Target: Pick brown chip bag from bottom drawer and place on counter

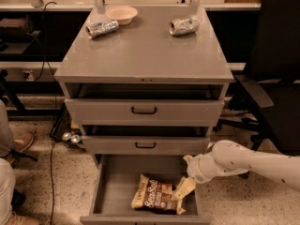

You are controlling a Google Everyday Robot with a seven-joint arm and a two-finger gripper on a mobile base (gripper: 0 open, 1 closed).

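The brown chip bag (154, 198), dark brown with white "Sea Salt" lettering, lies flat on the floor of the open bottom drawer (117, 186), towards its front right. My gripper (183, 189), cream coloured at the end of a white arm coming in from the right, reaches down into the drawer and sits at the bag's right end. I cannot tell whether it touches the bag. The grey counter (140, 50) is the cabinet's top, well above the gripper.
Two crushed silver cans (102, 28) (183, 25) and a tan bowl (121, 14) sit at the back of the counter. Two upper drawers with black handles (144, 110) stand slightly ajar. A black office chair (276, 78) is at the right, a person's leg and shoe (11, 146) at the left.
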